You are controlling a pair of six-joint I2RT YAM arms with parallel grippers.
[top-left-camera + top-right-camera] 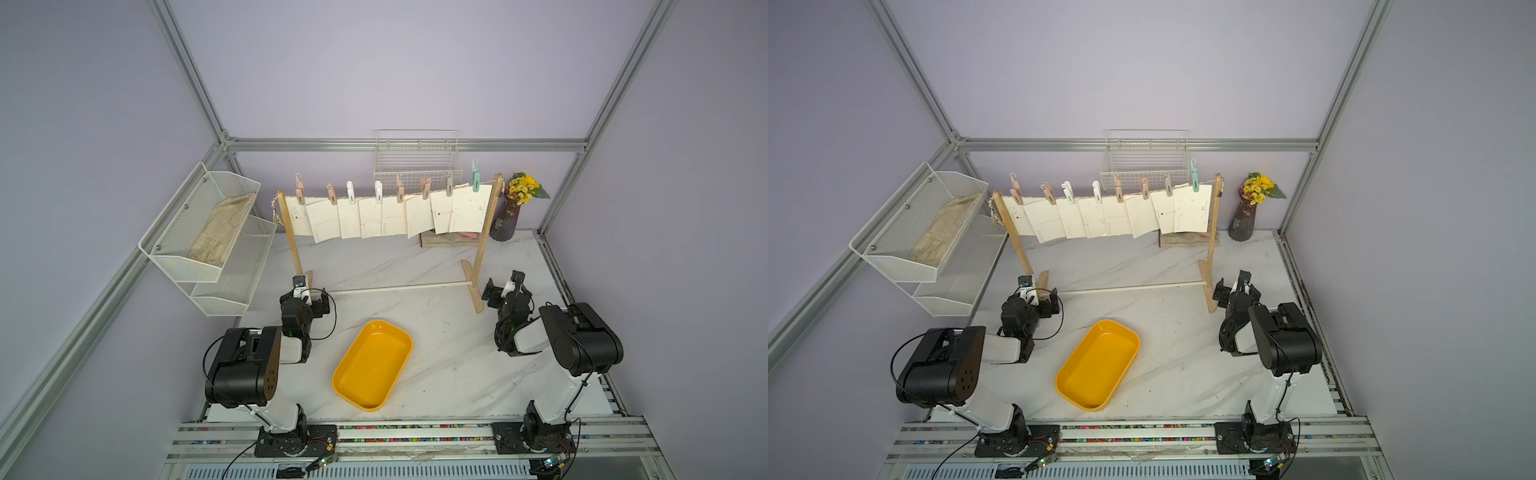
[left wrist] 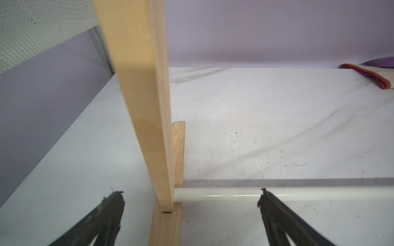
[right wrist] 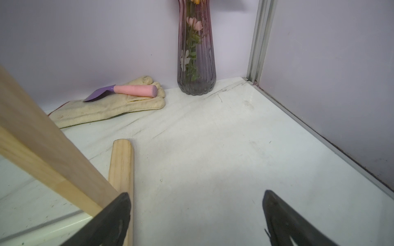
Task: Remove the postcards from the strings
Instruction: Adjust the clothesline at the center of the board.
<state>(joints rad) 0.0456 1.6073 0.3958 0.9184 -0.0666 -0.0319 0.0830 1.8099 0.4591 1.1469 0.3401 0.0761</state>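
Nearest the camera, two black-and-white robot arms sit folded low on the white marbled tabletop. The left gripper is by one foot of the light wooden drying rack and the right gripper by the other foot. Both have their fingers spread wide and grasp nothing. Between the arms lies an oblong yellow plastic tray, which is empty. Farther back, the cream-white paper postcards, about eight of them, hang overlapping in a row well above both grippers. Each is pinned to the thin twisted beige string between the rack's posts by a pastel plastic clothespin. No card lies on the table or in the tray, so the work looks unstarted, with every card left to unclip.
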